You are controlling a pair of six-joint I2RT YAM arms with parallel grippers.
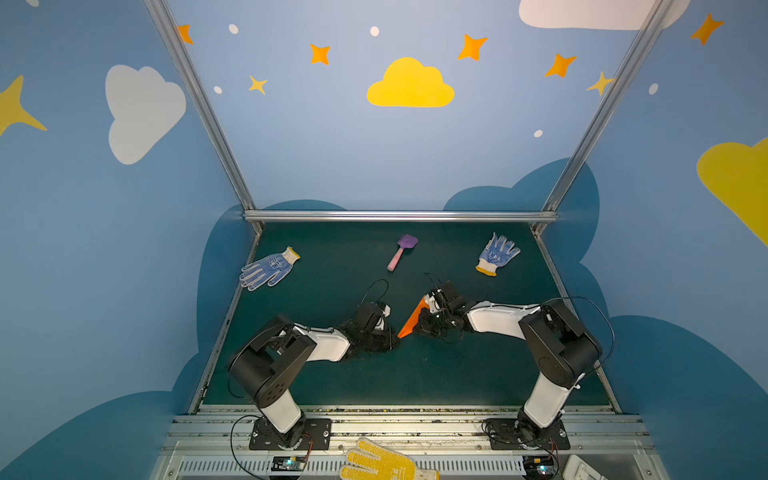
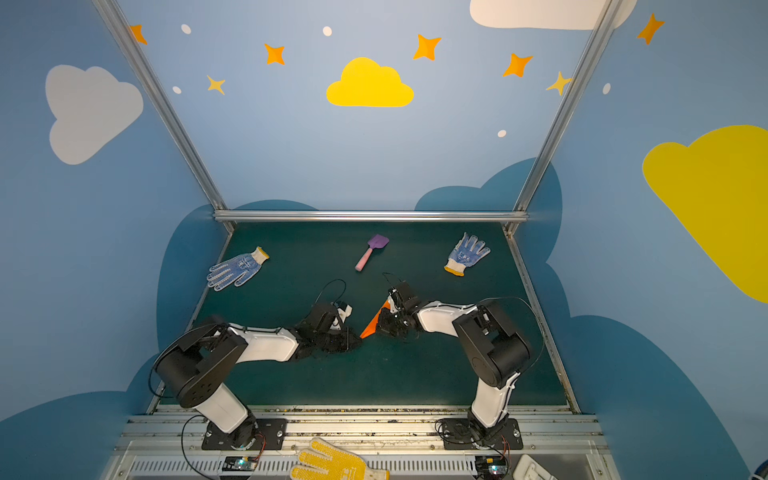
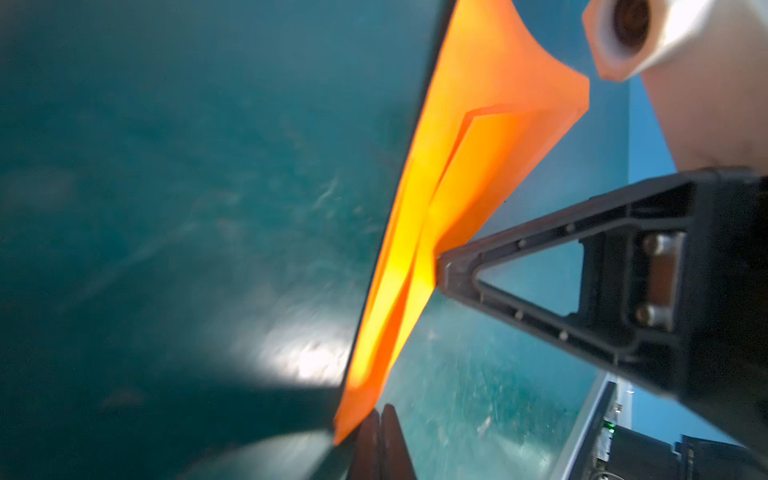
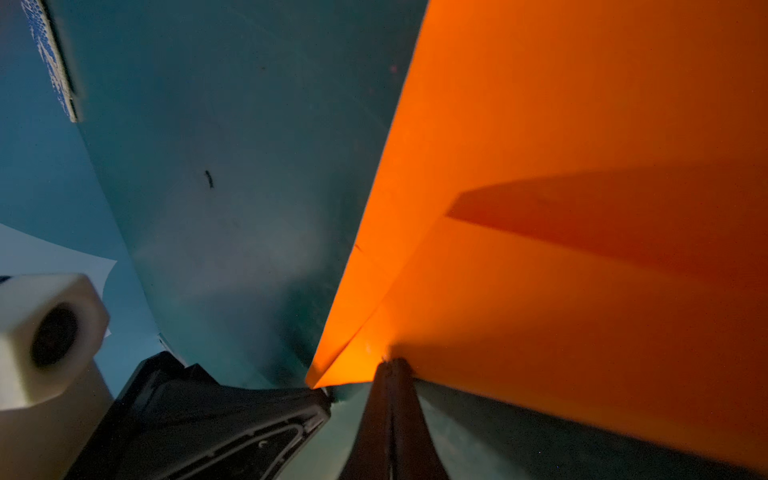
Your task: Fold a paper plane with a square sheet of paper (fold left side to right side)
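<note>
The square sheet of paper is folded into a slim, pointed orange paper plane [image 1: 411, 320] [image 2: 374, 322] near the middle of the green mat, standing tilted on its edge between the two grippers. The left wrist view shows its layered wings [image 3: 457, 166]. My right gripper [image 1: 419, 328] [image 2: 380, 328] [image 4: 392, 363] is shut on the plane's lower edge, about midway along it [image 3: 441, 266]. My left gripper [image 1: 395, 343] [image 2: 357, 343] [image 3: 380, 415] is shut with nothing between its fingers. The plane's pointed tip lies against the side of one finger.
A purple-headed, pink-handled spatula [image 1: 400, 251] lies behind the grippers. Blue-dotted gloves lie at the back left [image 1: 268, 270] and back right [image 1: 496, 254]. A yellow dotted glove [image 1: 382, 461] rests on the front rail. Metal frame posts edge the mat [image 1: 415, 374].
</note>
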